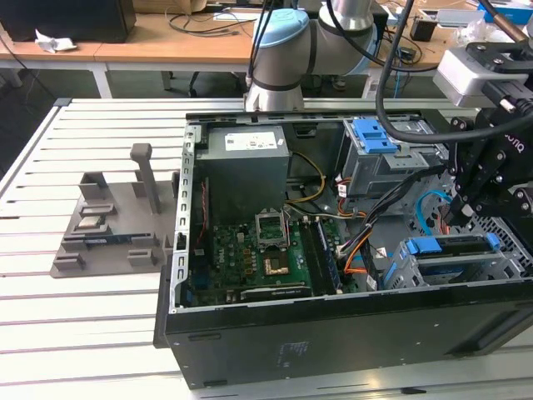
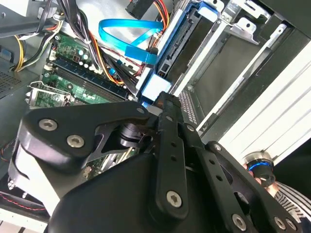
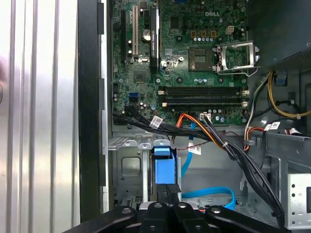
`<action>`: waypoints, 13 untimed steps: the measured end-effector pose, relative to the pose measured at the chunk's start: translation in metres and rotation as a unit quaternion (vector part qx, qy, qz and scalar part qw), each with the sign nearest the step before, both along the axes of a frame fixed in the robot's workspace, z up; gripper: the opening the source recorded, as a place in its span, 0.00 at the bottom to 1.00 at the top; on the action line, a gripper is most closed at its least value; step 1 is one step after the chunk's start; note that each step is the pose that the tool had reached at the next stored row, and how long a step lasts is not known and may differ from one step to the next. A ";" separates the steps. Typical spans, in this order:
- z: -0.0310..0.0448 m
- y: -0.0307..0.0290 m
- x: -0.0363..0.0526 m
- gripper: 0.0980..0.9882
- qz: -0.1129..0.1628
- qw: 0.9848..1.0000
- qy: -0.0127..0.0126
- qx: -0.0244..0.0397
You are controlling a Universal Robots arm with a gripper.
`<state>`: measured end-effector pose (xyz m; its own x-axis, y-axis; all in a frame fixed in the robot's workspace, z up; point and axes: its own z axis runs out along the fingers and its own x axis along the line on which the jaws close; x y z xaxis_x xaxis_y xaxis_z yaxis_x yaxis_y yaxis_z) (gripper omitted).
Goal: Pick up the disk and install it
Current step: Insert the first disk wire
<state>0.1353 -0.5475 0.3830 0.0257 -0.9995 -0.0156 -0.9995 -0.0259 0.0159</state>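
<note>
Slatted table, open computer case

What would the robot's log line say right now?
disk in blue plastic frame: in grey metal drive bay | gripper: shut, tip at blue frame | black computer case: open

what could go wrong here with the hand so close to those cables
1. Snagging: the hand is right at the disk, and the blue flat cable and the orange-and-black wire bundle run close by. A move could catch or tug them.
2. Jamming: the disk sits at the grey metal bay. A slight tilt might wedge its blue frame against the bay wall.
</note>
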 end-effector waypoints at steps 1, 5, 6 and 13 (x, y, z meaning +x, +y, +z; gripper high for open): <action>-0.0003 0.0009 0.0035 0.01 0.000 1.000 0.000 0.000; -0.0006 0.0112 0.0217 0.01 0.000 1.000 0.001 -0.002; -0.0007 0.0133 0.0248 0.01 0.000 1.000 0.002 -0.003; -0.0064 0.0363 0.0480 0.01 0.000 1.000 0.005 -0.005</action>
